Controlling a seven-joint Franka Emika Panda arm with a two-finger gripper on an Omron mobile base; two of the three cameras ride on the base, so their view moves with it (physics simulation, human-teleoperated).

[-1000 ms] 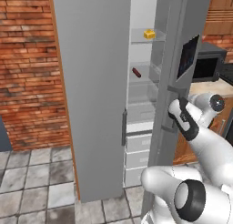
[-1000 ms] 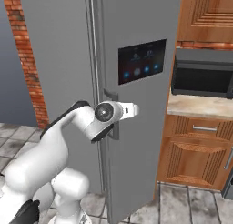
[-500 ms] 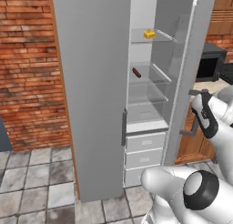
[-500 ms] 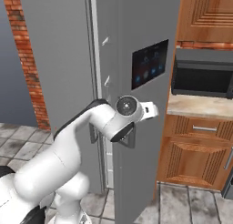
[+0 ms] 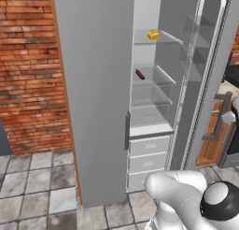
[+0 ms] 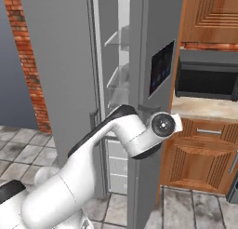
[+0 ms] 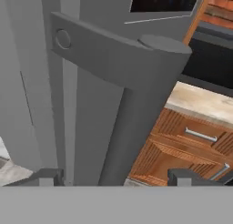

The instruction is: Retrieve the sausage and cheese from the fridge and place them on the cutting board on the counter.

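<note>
**Fridge door open, both foods not yet fetched**

The fridge (image 5: 98,84) stood with its right-hand door (image 5: 205,75) swung wide, white interior and clear shelves exposed in the left base view. That opening step looked done; everything after it remained.

The counter (image 6: 207,107), a beige stone top over brown wooden cabinets, showed to the right of the fridge below a dark microwave (image 6: 207,77). No cutting board could be made out on the part of it in view.

In the hand view the gripper (image 7: 113,177) sat at the door's long handle (image 7: 132,100), the two finger tips spread wide apart on either side of the bar and not pressing on it, so the handle appeared released. The fingers carried nothing.

The sausage (image 5: 140,75) lay near the back of the middle shelf. The cheese (image 5: 153,35) sat on the upper shelf, above the sausage and well apart from it.

Judged from this, each item had yet to be picked from its shelf and carried to the board.
</note>
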